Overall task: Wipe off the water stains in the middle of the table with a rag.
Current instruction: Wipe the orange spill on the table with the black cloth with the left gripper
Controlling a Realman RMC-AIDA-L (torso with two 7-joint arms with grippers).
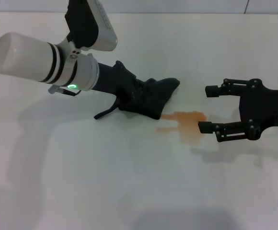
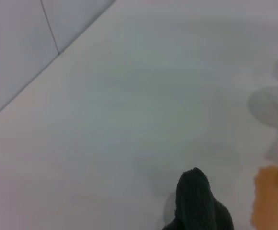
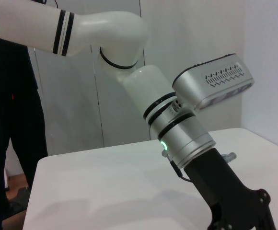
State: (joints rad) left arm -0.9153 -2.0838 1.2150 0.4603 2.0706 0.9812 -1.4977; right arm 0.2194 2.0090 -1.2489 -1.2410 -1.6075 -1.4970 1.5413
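left gripper (image 1: 144,96) fingers pinching rag (image 1: 156,98), nearing water stains (image 1: 189,122) | right gripper (image 1: 211,109) idling, fingers spread | wiping not started

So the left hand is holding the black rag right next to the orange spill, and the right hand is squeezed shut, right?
Not quite. The right hand is open, its two fingers spread apart beside the orange spill, as the head view shows. The rest is right: the left hand holds the black rag right next to the spill on the table.
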